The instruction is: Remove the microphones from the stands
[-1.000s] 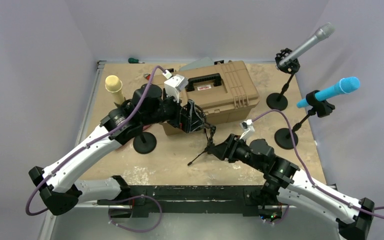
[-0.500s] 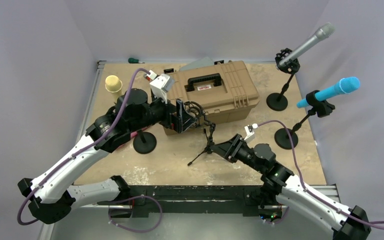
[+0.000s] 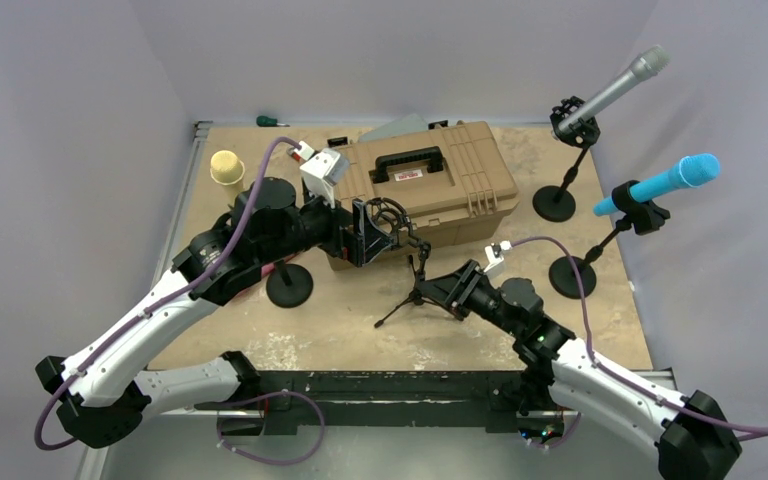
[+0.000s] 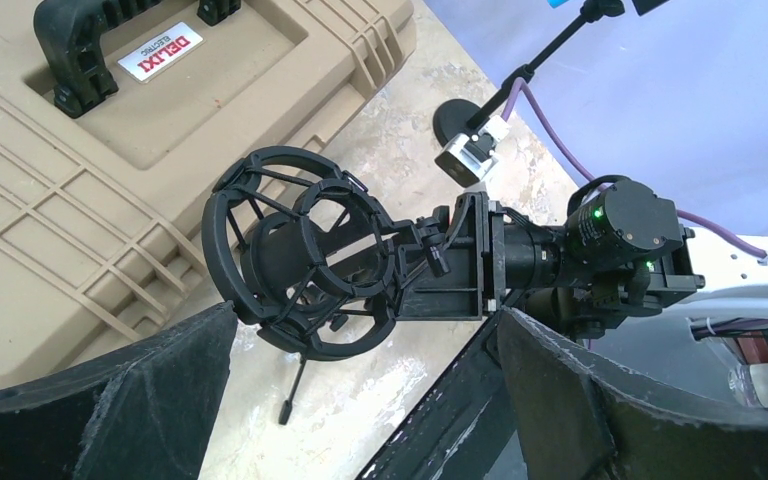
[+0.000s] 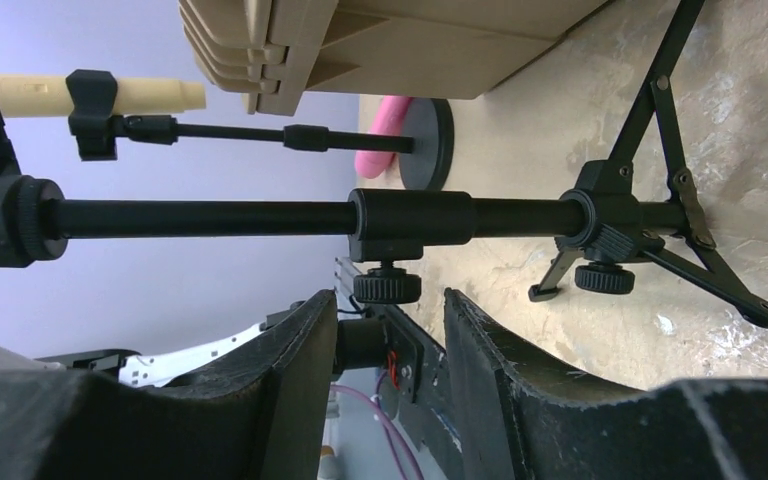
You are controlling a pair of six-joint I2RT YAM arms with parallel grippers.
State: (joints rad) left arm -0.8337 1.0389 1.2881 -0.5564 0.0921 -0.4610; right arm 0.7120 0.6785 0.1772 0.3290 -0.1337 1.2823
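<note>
**A:** Where is the mic?

**B:** The black mic [image 4: 278,255] sits inside a ring-shaped mount [image 4: 260,185] on top of the tripod stand [image 3: 418,292]. The stand is on the bench [image 3: 340,335] at the centre of the top view, just in front of a tan case [image 3: 450,170].

**A:** And the grippers?

**B:** The left gripper [image 4: 365,320] is spread wide. Its fingers sit at the lower left and lower right of its wrist view, either side of the mount, touching nothing. The right gripper [image 5: 390,300] is narrowly apart and empty, with its tips just short of the stand's pole [image 5: 210,217], beside a knob [image 5: 387,286].

**A:** How should this step go?

**B:** The tripod looks light, so I would have the right gripper clamp the pole first. The left should then close on the mic body, not the thin cage, and draw it out along its length.

**A:** What does each view add?

**B:** Only the left wrist view shows the mic inside the cage; from above it is a dark tangle. Only the right wrist view shows the gap between the tips and the pole.
</note>
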